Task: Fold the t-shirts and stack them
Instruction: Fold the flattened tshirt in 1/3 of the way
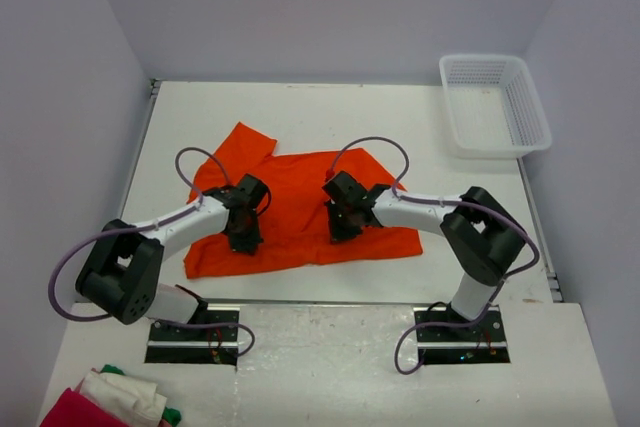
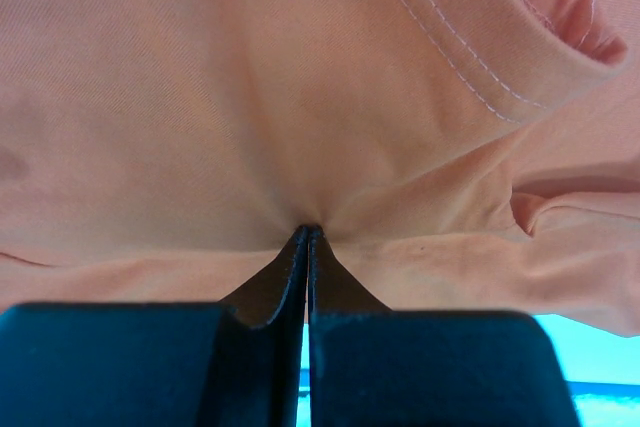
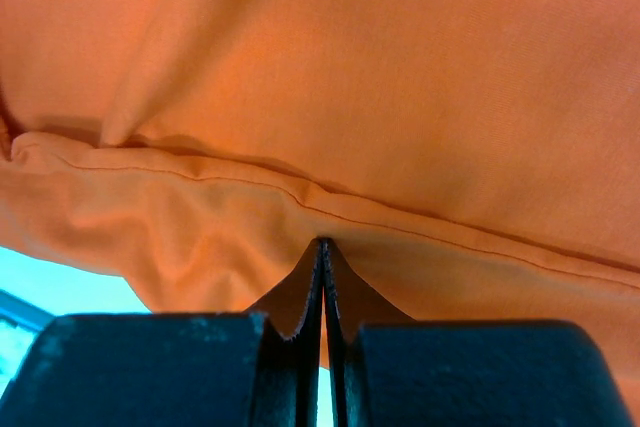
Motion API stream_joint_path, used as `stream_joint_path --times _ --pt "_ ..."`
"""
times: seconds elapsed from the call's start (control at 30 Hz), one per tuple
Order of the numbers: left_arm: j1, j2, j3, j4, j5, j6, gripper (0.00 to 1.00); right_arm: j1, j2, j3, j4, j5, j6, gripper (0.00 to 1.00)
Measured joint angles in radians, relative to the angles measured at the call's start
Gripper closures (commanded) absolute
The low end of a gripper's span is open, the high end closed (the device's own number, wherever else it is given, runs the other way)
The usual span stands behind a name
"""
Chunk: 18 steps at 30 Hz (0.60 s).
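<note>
Fold step in hand: left end effector (image 1: 243,237) and right end effector (image 1: 343,230) are clamping the t-shirt (image 1: 300,217), lying mid counter (image 1: 330,117), near its 6 o'clock hem; next move is likely calling for an even pull toward 6 o'clock.

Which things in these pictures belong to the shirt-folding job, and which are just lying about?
Part of the job:
orange t-shirt, spread on the table
left fingers, shut on its cloth
right fingers, shut on its cloth

Lying about:
white basket, far right corner
red, white and green cloth pile, near left corner
</note>
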Motion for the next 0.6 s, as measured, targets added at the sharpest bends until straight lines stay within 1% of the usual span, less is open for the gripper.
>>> stream_joint_path --times 0.2,0.37,0.6 --pt "-0.014 -0.079 -0.059 -0.064 0.002 -0.035 1.00 0.088 -0.034 -0.060 0.060 0.002 0.074 1.00" --pt "-0.015 -0.122 -0.065 -0.116 -0.012 -0.051 1.00 0.161 -0.059 -0.105 0.094 0.005 0.148 1.00" --pt "-0.019 -0.107 -0.053 -0.148 -0.031 -0.052 1.00 0.215 -0.137 -0.208 0.138 0.005 0.255 1.00"
